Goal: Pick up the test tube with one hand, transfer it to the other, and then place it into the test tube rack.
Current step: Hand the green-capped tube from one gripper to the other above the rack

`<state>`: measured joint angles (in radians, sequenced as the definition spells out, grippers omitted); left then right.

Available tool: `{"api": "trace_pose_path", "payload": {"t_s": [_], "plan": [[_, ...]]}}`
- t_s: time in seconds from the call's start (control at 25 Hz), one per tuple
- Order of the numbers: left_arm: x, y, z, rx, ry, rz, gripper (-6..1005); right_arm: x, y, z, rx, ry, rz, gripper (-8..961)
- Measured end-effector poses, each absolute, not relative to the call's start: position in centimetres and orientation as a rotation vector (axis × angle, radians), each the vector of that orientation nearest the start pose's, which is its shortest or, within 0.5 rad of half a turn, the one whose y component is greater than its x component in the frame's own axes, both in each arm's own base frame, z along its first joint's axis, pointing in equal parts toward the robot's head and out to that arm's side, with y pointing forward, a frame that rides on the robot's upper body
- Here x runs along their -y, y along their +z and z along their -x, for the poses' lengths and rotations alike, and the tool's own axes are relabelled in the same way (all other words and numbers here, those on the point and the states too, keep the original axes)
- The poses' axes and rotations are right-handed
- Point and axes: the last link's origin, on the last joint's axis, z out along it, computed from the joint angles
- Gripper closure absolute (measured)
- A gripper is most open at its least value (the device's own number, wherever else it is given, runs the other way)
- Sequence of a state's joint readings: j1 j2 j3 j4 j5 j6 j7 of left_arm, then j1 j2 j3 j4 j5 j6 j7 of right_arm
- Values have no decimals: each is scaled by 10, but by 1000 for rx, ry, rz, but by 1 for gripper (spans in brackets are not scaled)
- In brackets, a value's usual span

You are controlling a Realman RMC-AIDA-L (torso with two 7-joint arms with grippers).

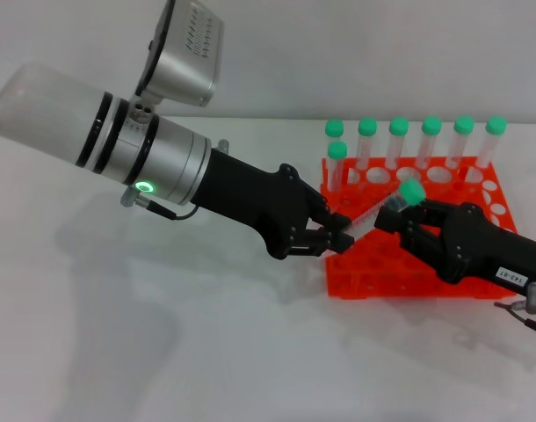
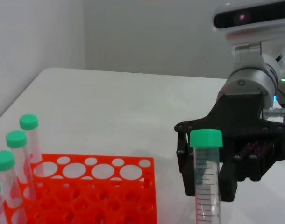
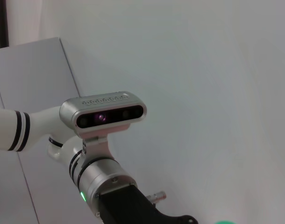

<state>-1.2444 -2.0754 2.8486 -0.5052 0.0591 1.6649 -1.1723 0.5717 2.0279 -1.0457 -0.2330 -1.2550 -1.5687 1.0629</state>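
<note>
Left tool [image 1: 338, 237] gripping test tube [image 1: 382, 209] tip, right tool [image 1: 407, 215] at cap

Glossy orange plastic rack [image 1: 400, 264]; clear plastic tube [image 2: 206, 186] (matt green cap).

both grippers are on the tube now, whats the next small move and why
Probably open the left gripper and ease it back. The clear plastic green-capped test tube spans both grippers above the orange-red perforated rack: the left gripper pinches its tapered tip, the labelled right gripper grips just below the cap. Whether the right grip is firm cannot be told.
</note>
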Motion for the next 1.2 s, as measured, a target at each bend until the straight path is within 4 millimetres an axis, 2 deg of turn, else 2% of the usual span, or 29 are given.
{"api": "trace_pose_path", "payload": {"t_s": [0.96,1.2], "plan": [[-400,-30,135,128,-319,3135,769,-329,-23,-230,-552,1262,2491,747],[-402,-27,135,152,-340,3117,678,-329,-23,-229,-550,1263,2492,748]]}}
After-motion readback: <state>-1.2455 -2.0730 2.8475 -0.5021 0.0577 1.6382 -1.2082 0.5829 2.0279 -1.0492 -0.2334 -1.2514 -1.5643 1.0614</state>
